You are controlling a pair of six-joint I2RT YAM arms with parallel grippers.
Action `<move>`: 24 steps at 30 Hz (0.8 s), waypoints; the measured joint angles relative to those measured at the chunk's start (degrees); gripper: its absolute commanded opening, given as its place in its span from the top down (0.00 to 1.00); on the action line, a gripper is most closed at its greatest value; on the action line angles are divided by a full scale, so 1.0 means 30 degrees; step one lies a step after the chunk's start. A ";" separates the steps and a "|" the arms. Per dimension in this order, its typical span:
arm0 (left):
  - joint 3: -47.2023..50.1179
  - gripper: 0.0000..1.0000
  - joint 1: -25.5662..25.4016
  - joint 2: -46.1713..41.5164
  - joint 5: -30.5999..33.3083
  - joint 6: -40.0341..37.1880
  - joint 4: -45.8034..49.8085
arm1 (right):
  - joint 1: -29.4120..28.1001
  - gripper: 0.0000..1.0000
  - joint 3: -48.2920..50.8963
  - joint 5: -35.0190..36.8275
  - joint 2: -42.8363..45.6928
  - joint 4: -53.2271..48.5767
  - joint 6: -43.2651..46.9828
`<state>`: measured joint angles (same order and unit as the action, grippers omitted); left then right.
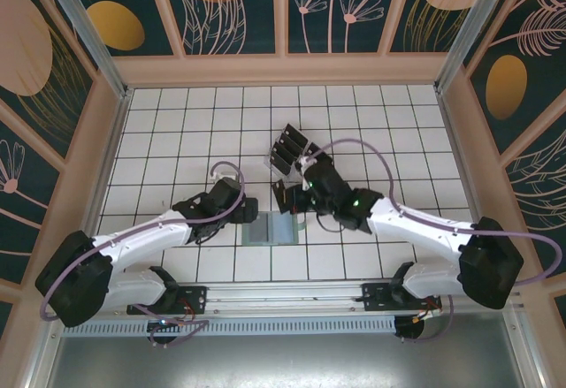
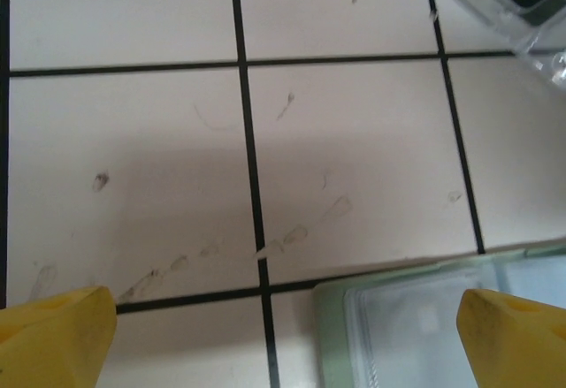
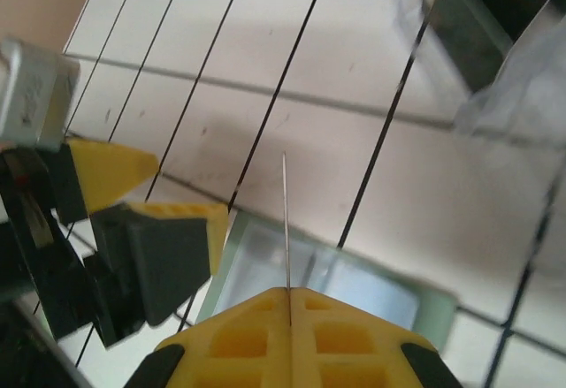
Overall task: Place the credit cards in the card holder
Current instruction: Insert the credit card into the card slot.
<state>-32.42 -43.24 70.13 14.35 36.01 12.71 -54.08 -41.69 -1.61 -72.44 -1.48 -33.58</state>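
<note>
There, the card holder lay open and flat on the tiled table. The right gripper, fingers pressed together, pinched one credit card edge-on just over it. The left gripper, spread wide, straddled the holder's left edge.

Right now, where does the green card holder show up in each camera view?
Top external: card holder sits low centre of the picture.
Left wrist: card holder in the bottom right corner.
Right wrist: card holder lower centre, slightly right.
Shared landmark: the clear rack, up and to the right of the holder in every view.
</note>
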 measured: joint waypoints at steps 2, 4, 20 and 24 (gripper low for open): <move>0.0262 0.02 -0.0401 -0.0219 0.0022 0.0022 0.0284 | -0.0685 1.00 0.1479 0.0160 0.0073 0.1705 -0.1253; 0.0408 0.02 -0.1100 -0.0284 0.0240 0.0124 0.0517 | -0.1268 1.00 0.2827 0.0561 0.0189 0.3388 -0.2521; 0.1362 0.01 -0.2616 0.0984 0.1902 0.1370 0.0423 | -0.2361 1.00 0.7315 0.2601 0.0707 1.1883 -0.6943; 0.1392 0.02 -0.2703 0.1319 0.2018 0.1530 0.0240 | -0.2477 1.00 0.7577 0.2783 0.0277 1.2692 -0.7147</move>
<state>-28.25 -51.35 74.08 20.40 40.60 13.43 -61.52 -18.96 6.74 -71.61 36.60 -55.02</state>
